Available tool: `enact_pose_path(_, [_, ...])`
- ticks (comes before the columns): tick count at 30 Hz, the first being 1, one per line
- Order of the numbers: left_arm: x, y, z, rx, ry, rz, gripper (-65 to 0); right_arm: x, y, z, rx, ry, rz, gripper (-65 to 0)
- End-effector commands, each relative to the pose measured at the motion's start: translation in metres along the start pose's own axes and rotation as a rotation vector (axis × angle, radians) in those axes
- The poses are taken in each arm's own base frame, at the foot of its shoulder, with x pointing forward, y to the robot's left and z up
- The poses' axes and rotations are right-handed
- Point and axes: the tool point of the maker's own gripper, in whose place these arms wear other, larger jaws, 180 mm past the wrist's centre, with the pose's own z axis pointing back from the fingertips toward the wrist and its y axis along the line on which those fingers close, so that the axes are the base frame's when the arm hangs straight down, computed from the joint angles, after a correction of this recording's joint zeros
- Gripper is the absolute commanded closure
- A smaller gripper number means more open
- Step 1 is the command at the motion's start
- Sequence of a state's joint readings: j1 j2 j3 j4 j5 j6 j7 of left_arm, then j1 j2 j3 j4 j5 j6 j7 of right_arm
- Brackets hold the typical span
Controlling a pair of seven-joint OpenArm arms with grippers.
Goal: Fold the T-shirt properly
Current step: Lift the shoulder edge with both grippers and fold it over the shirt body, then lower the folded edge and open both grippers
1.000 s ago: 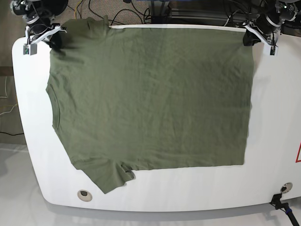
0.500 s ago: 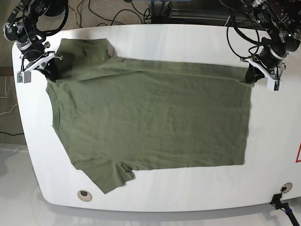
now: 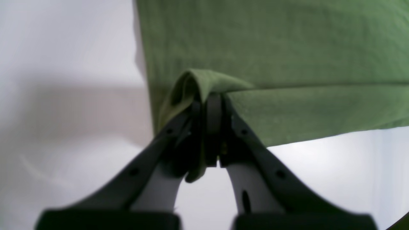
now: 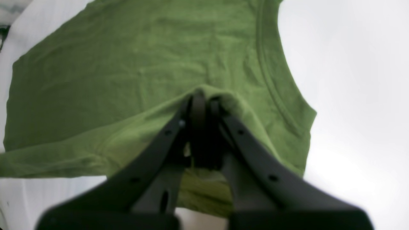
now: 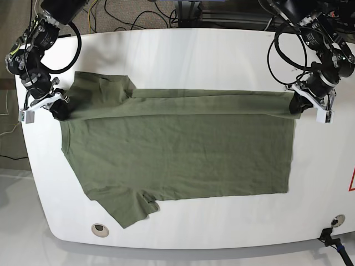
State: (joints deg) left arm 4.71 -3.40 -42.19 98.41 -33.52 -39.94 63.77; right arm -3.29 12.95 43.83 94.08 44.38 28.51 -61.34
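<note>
**Both tools pinching the far edge of the T-shirt, a band of it folded over**

Where the bench (image 5: 183, 235) curves round at its near edge, a small round fitting (image 5: 99, 228) sits in the white top, and a dark cable end (image 5: 333, 244) pokes in at the near right corner. Just beyond that, one short sleeve (image 5: 125, 208) of the olive-green T-shirt (image 5: 183, 149) lies flat, pointing toward the near left. The body of the shirt spreads across most of the bench's width, neckline to the left, hem to the right, smooth apart from faint creases.

Further back, a long narrow band of cloth is doubled over onto the body, running almost straight from one side to the other. At its left end the right tool (image 5: 55, 108) has its jaws closed tight on a bunch of fabric by the shoulder, near the round collar (image 4: 274, 86); the right wrist view shows cloth puckered up between the dark fingers (image 4: 166, 137). At the right end the left tool (image 5: 299, 104) is clamped the same way on the hem corner, a little loop of cloth (image 3: 188, 86) standing up above the pinch.

Behind the bench, black cables (image 5: 138, 14) trail over the floor.
</note>
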Motion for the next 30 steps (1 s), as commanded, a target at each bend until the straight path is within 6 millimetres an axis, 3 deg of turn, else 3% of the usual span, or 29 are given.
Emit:
enact_pose_path(1, [0.014, 0.004, -0.001, -0.003, -0.04, -0.003, 0.0, 0.023, 0.009, -0.005, 0.036, -0.031, 0.059, 0.0])
enact_pose_path(8, [0.025, 0.013, -0.016, -0.024, -0.048, 0.036, 0.0, 0.038, 0.012, -0.03, 0.077, -0.028, 0.018, 0.0])
enact_pose_path(16, [0.051, 0.019, -0.032, -0.056, -0.085, 0.071, 0.0, 0.05, 0.005, -0.05, 0.099, -0.03, -0.057, 0.0])
enact_pose_path(20, [0.054, 0.013, -0.048, -0.099, -0.052, 0.063, 0.0, 0.058, -0.001, -0.058, 0.071, -0.047, -0.053, 0.0])
enact_pose_path(24, [0.067, 0.003, -0.054, -0.126, -0.113, 0.041, 0.0, 0.056, -0.007, -0.065, 0.041, -0.035, -0.05, 0.0])
enact_pose_path(30, [0.068, 0.004, -0.054, -0.124, -0.107, 0.023, 0.0, 0.052, -0.01, -0.068, 0.036, -0.033, -0.063, 0.0])
